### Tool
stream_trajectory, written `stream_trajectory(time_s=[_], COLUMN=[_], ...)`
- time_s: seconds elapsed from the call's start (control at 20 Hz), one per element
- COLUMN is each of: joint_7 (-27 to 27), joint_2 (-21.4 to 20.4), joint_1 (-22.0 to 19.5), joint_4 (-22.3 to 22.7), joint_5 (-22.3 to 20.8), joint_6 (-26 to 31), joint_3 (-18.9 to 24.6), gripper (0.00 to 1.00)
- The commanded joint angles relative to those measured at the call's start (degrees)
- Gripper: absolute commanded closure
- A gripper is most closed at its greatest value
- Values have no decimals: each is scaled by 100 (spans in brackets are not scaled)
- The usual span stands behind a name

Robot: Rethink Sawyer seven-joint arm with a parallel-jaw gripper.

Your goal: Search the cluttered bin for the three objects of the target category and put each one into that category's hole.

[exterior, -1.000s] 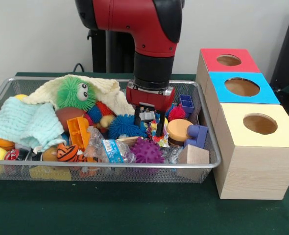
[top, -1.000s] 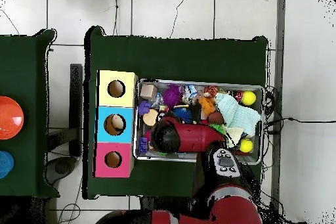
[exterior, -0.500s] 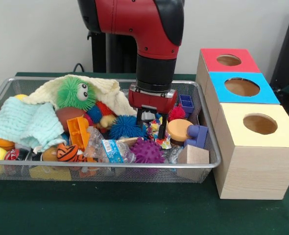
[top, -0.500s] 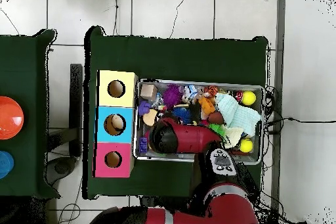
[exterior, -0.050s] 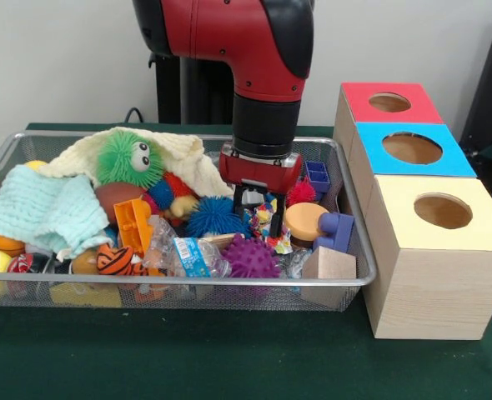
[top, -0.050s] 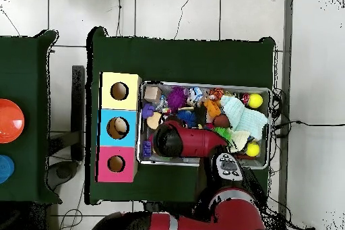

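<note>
The gripper (exterior, -0.050s: 258,212) hangs inside the wire basket (exterior, -0.050s: 188,282), near its right end. Its fingers (exterior, -0.050s: 236,202) stand apart around a small colourful toy (exterior, -0.050s: 263,218); I cannot tell if they touch it. A blue spiky ball (exterior, -0.050s: 213,216) lies just beside. Three boxes (exterior, -0.050s: 429,250) with holes stand at the basket's right end.

My red and black arm (exterior, -0.050s: 258,67) hangs over a silver wire bin (exterior, -0.050s: 188,283) holding a green fuzzy toy (exterior, -0.050s: 129,158), a mint cloth (exterior, -0.050s: 42,208), a cream cloth (exterior, -0.050s: 179,150), a purple spiky ball (exterior, -0.050s: 248,257), a blue spiky ball (exterior, -0.050s: 213,215) and an orange tiger-striped ball (exterior, -0.050s: 112,260), beside boxes topped red (exterior, -0.050s: 388,102), blue (exterior, -0.050s: 413,148) and yellow (exterior, -0.050s: 442,212).
</note>
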Motion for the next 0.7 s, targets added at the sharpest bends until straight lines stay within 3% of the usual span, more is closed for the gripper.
stream_trajectory(time_s=[0.05, 0.35, 0.7], joint_7=[1091, 1389, 1661], joint_2=[305, 433, 376], joint_1=[-86, 154, 382], joint_4=[405, 463, 734], joint_5=[324, 593, 1278], joint_6=[-207, -453, -159], joint_3=[383, 255, 119], gripper=[0, 0, 0])
